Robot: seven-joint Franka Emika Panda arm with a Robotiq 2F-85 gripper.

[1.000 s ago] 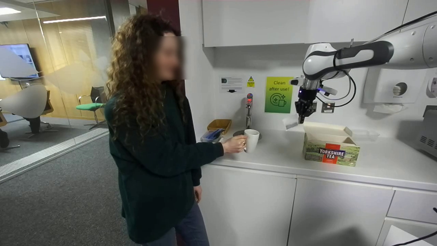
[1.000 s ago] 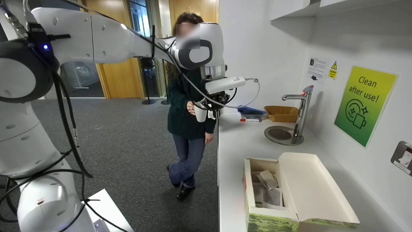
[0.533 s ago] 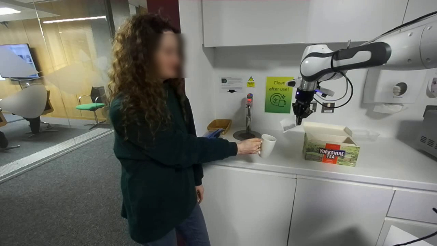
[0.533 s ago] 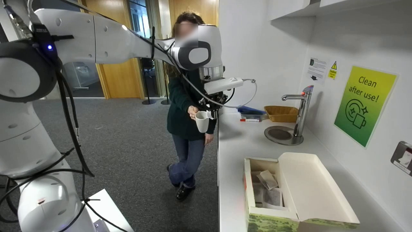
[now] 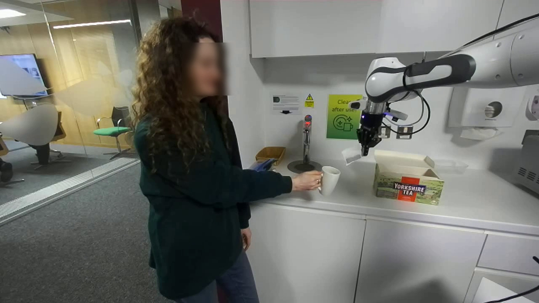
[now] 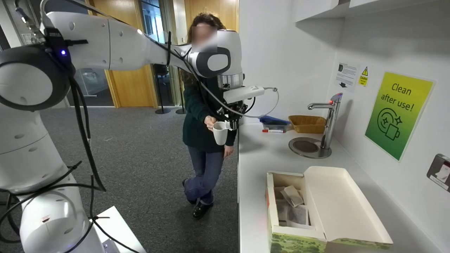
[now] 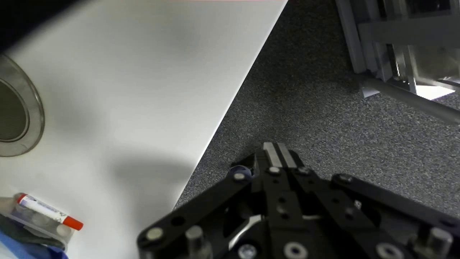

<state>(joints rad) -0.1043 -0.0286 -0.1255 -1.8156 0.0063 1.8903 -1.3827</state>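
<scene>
A kitchenette is noted, with a white worktop (image 5: 476,193) set beneath pale wall cupboards (image 5: 374,29) and grey carpet (image 6: 140,147) laid alongside. The gripper (image 5: 364,151) is found closed to its narrowest, and what appears to be a tea bag (image 5: 351,155) is pinched at its tip, tilted and jutting to one side. Below and just beside the tea bag, a white mug (image 5: 329,181) is held, slightly tilted, by a person's hand (image 5: 307,180). The following hazards are judged possible: the tea bag could be dropped onto the carpet if the pinch, seemingly taken on an edge only, were loosened or jolted; the mug could be knocked, or the hand brushed, if the arm (image 5: 488,65) were lowered or the mug raised. A narrow gap between mug and tea bag is seen in an exterior view, but clearance is not confirmed, as the mug's wall (image 6: 220,135) and the tea bag are run together, white on white, in an exterior view. In the wrist view, fingers (image 7: 272,154) are shown pressed together over carpet beyond the worktop's edge, but the tea bag cannot be made out. Sachets (image 6: 293,196) inside the tea box (image 5: 385,189) are exposed in an exterior view, and its lettered front is not
</scene>
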